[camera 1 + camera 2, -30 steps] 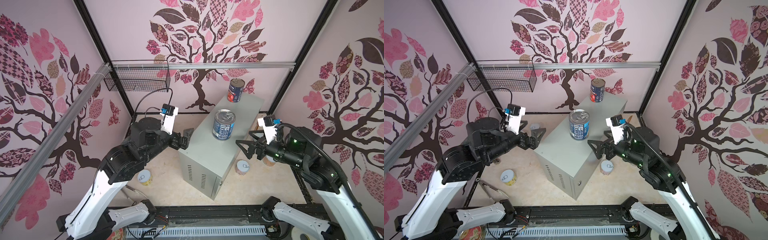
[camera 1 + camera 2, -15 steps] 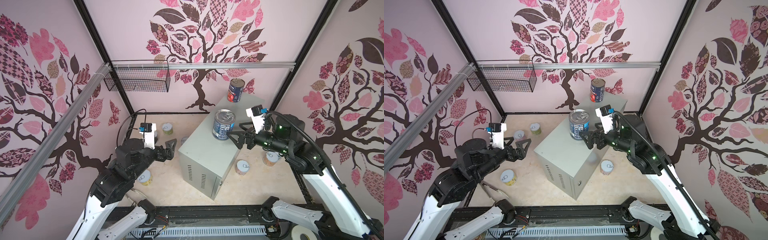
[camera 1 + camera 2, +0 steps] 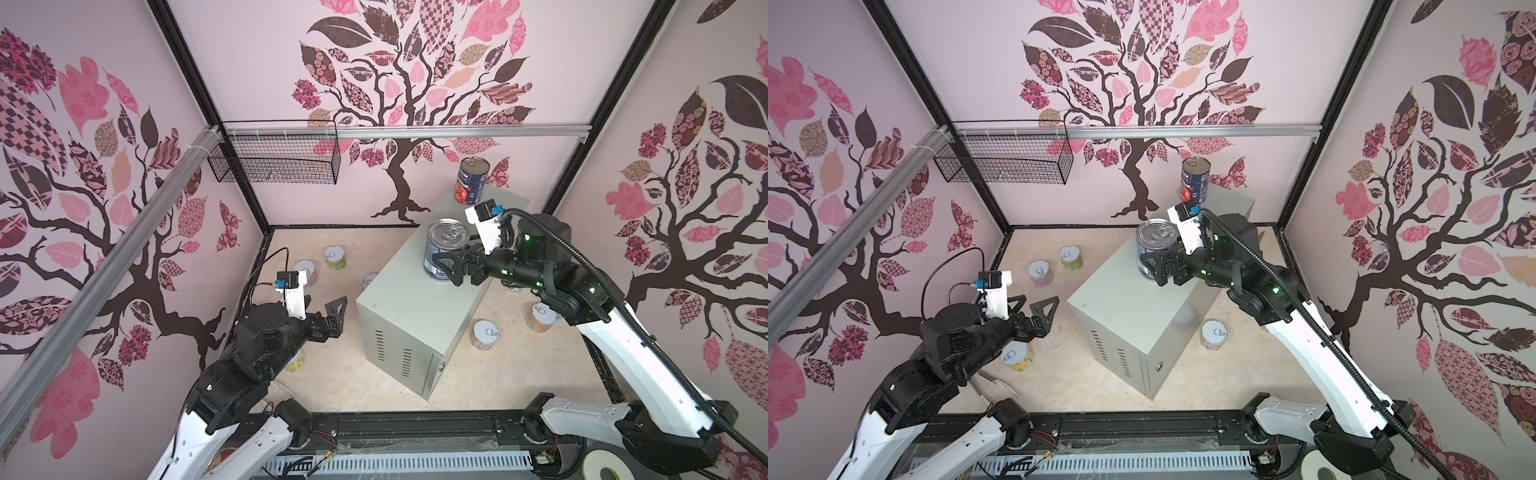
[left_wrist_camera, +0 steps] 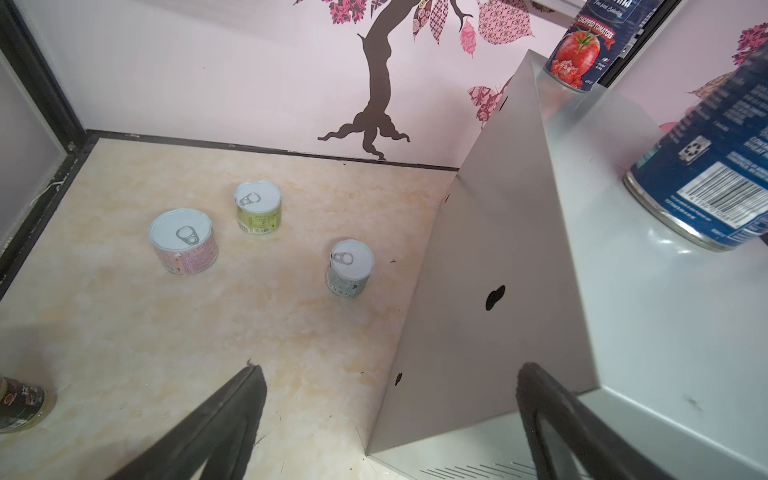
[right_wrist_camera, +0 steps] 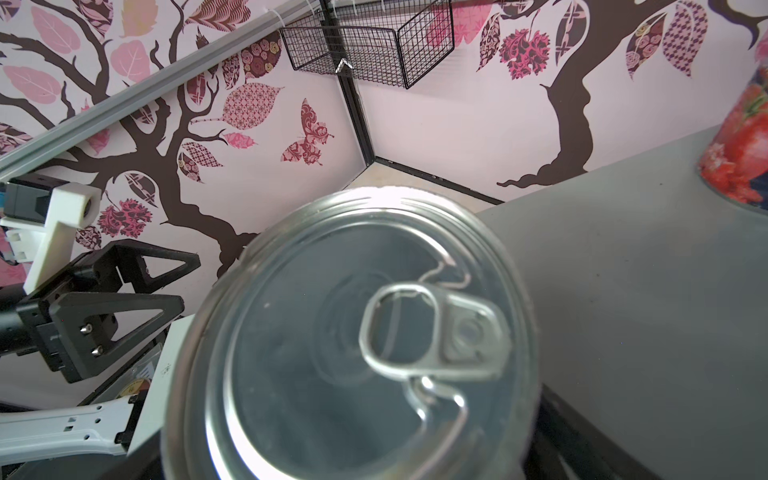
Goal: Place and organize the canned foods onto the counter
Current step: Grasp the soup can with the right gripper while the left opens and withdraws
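Note:
The counter [image 3: 409, 316], a grey metal box, bears a tall blue can [image 3: 445, 245] and, at its far end, a tall tomato can [image 3: 472, 180]. My right gripper [image 3: 445, 259] is open and straddles the blue can low on its side; in the right wrist view the can's lid [image 5: 353, 353] fills the space between the jaws. Whether the fingers touch it I cannot tell. My left gripper [image 3: 1034, 305] hangs open and empty left of the counter. Short cans stand on the floor: green [image 4: 257, 208], pink [image 4: 184, 241], pale green [image 4: 351, 268], yellow [image 3: 1016, 357], and a pink-labelled one [image 3: 484, 334] beside an orange one [image 3: 540, 318] on the right.
A black wire basket [image 3: 274, 162] hangs on the back wall under an aluminium rail [image 3: 457, 131]. A small dark jar [image 4: 20, 403] stands on the floor near the left wall. The short cans are spread on both sides of the counter.
My right gripper has swung in from the counter's right side and now straddles the blue can. My left arm has drawn back from the counter and lower. Both grippers stayed open.

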Robot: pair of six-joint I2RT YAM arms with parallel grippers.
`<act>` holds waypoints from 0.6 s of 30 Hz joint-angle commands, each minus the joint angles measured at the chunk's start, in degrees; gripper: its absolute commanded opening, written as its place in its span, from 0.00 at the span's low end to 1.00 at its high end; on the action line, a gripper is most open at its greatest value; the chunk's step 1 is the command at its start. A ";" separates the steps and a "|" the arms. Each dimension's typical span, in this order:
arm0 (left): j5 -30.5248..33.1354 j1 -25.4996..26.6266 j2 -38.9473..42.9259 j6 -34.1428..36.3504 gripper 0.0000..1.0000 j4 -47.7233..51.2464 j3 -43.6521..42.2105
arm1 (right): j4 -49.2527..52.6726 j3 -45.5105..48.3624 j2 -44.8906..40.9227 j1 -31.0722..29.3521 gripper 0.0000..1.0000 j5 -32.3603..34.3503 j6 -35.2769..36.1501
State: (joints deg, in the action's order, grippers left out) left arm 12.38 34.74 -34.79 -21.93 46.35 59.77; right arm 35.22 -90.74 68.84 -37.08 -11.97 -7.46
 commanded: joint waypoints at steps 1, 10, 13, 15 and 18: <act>0.72 -0.27 1.12 -0.04 0.98 -0.78 -2.39 | -0.96 -2.71 1.83 -1.71 1.00 1.30 1.31; 0.65 -0.26 3.05 0.40 0.98 0.34 -3.50 | -4.53 -1.02 2.81 -2.58 0.97 3.15 0.97; 0.54 -0.27 3.58 0.22 0.98 0.91 -3.52 | -5.96 -0.63 3.14 -2.80 0.96 3.53 0.85; 0.45 -0.27 3.80 0.05 0.98 1.57 -3.19 | -7.49 0.03 3.08 -2.88 0.96 3.77 0.71; 0.19 -0.29 4.10 -0.21 0.98 2.16 -2.36 | -9.04 0.86 3.14 -2.98 0.95 4.27 0.51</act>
State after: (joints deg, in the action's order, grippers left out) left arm 12.78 34.74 -31.24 -22.09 47.66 57.89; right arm 30.74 -90.24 71.18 -39.68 -8.54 -6.42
